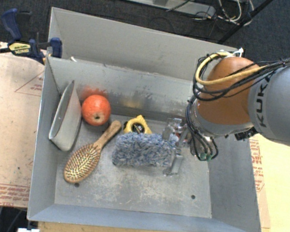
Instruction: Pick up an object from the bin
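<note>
Camera view: two-finger metal gripper sits at the view-right end of shaggy blue-grey cloth bundle, long axis running leftward; open or closed, cannot tell.

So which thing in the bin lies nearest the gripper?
The fuzzy blue-grey cloth, right beside the gripper; apple, hairbrush and yellow thing lie farther left.

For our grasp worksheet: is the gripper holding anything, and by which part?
Cannot be told: the gripper is down at the right end of the fuzzy blue cloth, but a hold is not visible.
</note>
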{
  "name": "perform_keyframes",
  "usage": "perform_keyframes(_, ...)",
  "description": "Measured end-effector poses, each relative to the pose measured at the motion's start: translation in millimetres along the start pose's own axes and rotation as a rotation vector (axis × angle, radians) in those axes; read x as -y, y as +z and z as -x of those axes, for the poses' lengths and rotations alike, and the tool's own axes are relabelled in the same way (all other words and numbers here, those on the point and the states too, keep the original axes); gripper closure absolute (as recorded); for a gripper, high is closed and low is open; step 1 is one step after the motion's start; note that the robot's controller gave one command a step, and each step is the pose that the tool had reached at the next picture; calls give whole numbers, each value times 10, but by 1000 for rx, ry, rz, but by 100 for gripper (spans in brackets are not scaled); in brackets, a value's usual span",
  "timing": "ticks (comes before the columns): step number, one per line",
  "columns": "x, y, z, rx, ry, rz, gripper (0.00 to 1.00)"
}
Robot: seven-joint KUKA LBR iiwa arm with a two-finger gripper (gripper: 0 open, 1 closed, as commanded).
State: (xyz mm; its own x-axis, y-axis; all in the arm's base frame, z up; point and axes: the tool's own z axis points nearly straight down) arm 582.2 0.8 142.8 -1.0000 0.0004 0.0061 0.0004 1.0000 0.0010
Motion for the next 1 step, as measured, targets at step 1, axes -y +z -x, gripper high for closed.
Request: perform_keyframes(1,0,-46,14,7,0,0,0)
